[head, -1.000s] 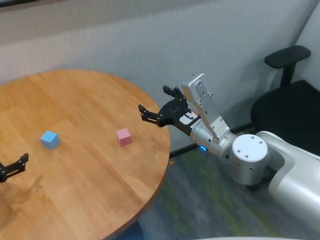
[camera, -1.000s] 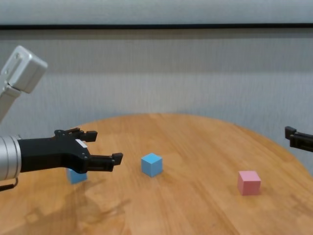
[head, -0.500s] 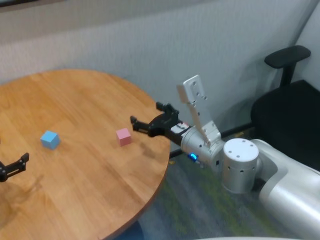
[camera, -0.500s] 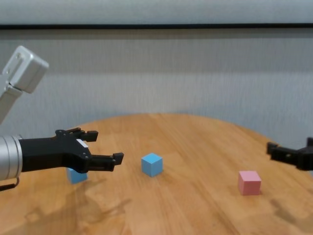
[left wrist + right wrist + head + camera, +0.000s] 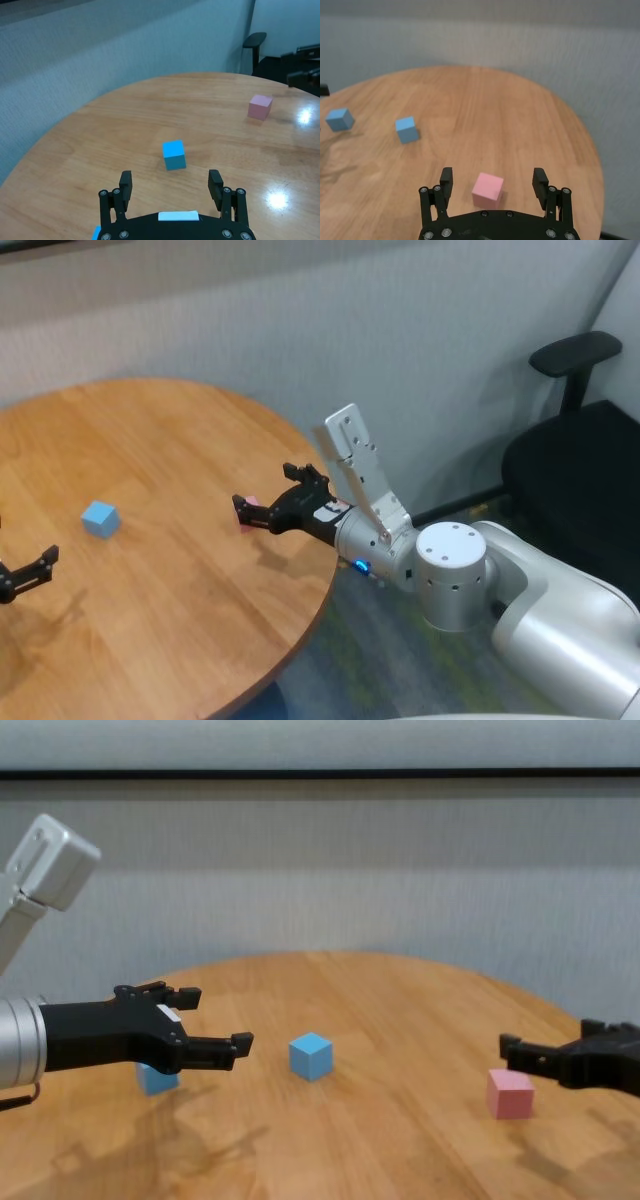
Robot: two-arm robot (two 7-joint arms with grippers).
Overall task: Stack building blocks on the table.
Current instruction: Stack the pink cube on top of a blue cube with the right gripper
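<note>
Head view: my right pincer (image 5: 268,506) sits at mid-frame over the right rim of the round wooden bench (image 5: 180,620), jaws apart, with the pink block (image 5: 246,508) mostly hidden between its fingers. One light blue block (image 5: 99,519) lies well apart at left of centre. Only the tip of the left pincer (image 5: 28,575) shows at the left edge.

Left wrist view: the left pincer (image 5: 171,184) fills the bottom of the frame, jaws wide apart and empty, hovering idle. The light blue block (image 5: 174,154) lies just above it at centre; a sliver of a second blue block (image 5: 96,232) peeks out at lower left. The pink block (image 5: 260,107) is at upper right. A white label on the pincer body is blank as far as I can read.

Right wrist view: the pink block (image 5: 487,189) sits low in the frame between the spread fingers, turned slightly askew and not touched. Both blue blocks lie at the left.

Chest view: the right pincer (image 5: 522,1055) is at lower right, just above the pink block (image 5: 510,1093).

I judge the step in hand is grasping the pink block. To do it well I should square the fingers to its faces, lower until they straddle its middle, then close gently so it does not skid. No brand or writing is readable anywhere.
</note>
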